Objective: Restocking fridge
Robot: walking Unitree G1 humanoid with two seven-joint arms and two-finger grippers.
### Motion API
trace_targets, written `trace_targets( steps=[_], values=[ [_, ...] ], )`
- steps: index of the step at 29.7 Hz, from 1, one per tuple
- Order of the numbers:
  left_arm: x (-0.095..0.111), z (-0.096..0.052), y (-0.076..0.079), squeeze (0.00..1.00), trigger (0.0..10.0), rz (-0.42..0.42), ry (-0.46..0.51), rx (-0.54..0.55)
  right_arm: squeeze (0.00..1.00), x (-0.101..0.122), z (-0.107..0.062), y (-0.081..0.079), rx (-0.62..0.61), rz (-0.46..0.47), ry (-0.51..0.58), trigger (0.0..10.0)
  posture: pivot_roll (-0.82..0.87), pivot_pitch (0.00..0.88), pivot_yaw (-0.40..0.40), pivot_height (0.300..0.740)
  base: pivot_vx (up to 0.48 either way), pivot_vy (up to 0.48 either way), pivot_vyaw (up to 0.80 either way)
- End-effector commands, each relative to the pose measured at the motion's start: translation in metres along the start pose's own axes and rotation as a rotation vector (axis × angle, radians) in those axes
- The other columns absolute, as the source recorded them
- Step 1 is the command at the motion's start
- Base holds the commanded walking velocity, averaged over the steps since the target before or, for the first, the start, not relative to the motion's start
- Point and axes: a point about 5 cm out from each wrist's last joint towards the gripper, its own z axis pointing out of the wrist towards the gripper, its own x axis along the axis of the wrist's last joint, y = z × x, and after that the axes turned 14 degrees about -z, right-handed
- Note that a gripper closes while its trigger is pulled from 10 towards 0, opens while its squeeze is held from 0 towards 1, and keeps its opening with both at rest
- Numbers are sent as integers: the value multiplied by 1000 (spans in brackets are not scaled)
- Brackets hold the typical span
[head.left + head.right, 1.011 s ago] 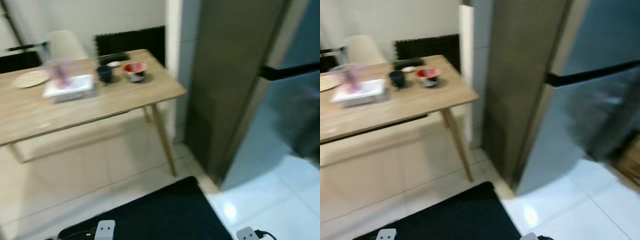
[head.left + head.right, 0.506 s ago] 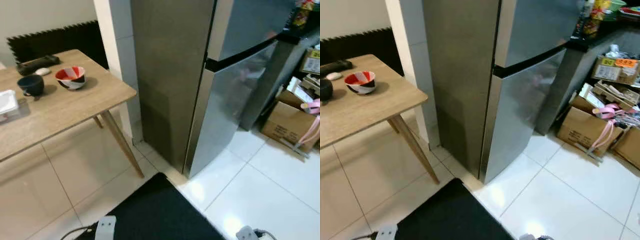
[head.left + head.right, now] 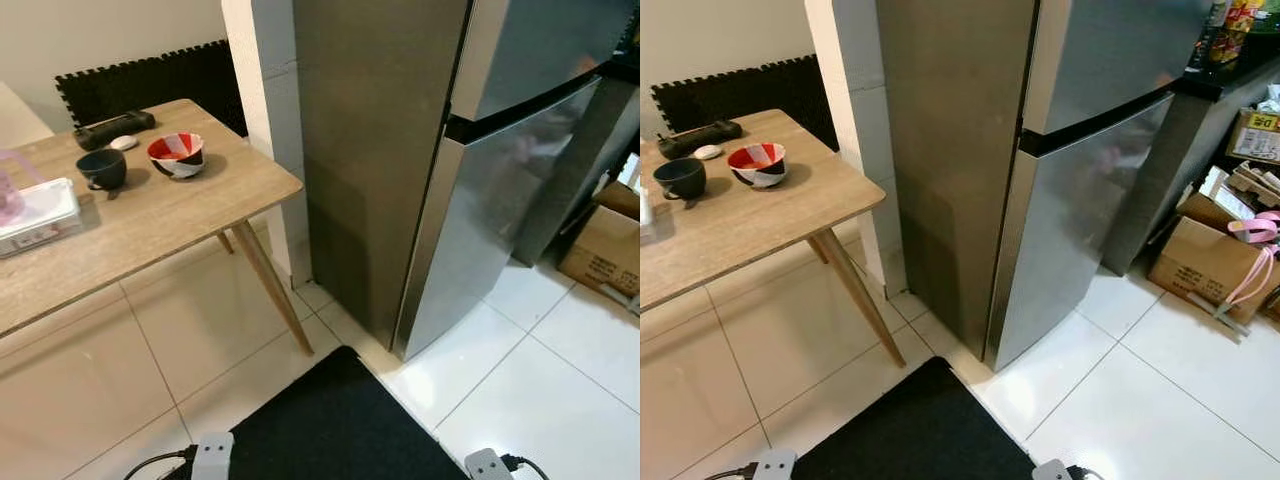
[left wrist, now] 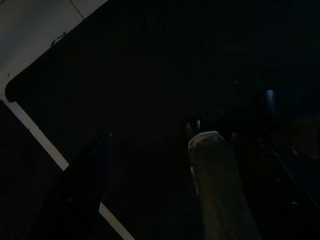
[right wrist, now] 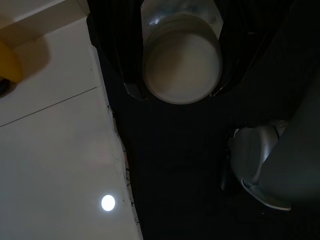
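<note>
I've got the fridge [image 3: 1070,170] dead ahead, steel, both doors closed, a black band between upper and lower door. It stands on glossy white floor tiles [image 3: 1160,400], tight against a white tiled pillar [image 3: 855,110] on its left. Left of that, a wooden table [image 3: 150,220] carries a red-and-white bowl [image 3: 176,155], a dark cup [image 3: 102,168] and a white tray [image 3: 35,215]; its slanted leg reaches toward the pillar. A black mat [image 3: 340,430] lies under me, its corner near the fridge. Cardboard boxes [image 3: 1210,260] crowd the floor to the right. The right gripper [image 5: 180,95] is clamped around a pale round container [image 5: 181,65], hanging over the mat. The left gripper [image 4: 150,145] hangs in darkness; I cannot tell how far open it is.
</note>
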Motion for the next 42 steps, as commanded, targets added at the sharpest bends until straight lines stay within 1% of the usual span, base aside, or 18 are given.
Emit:
trace_targets(
  steps=[1, 15, 23, 42],
  values=[
    [-5, -1, -1, 0, 10000, 5, -23, 8, 0, -3, 0, 2, -4, 5, -8, 10000, -122, 0, 23, 740, 0, 0, 0],
    [-5, 0, 1, 0, 10000, 25, -36, -9, 0, -2, 0, 1, -1, 13, -5, 10000, -130, 0, 27, 740, 0, 0, 0],
    [-5, 0, 2, 0, 10000, 30, -40, -13, 0, -3, 0, 0, 0, 16, -7, 10000, -131, 0, 29, 740, 252, 0, 0],
    [-6, 0, 2, 0, 10000, 39, -49, -21, 0, -3, 0, 0, 1, 11, -6, 10000, -132, 0, 27, 740, 367, 0, 0]
  ],
)
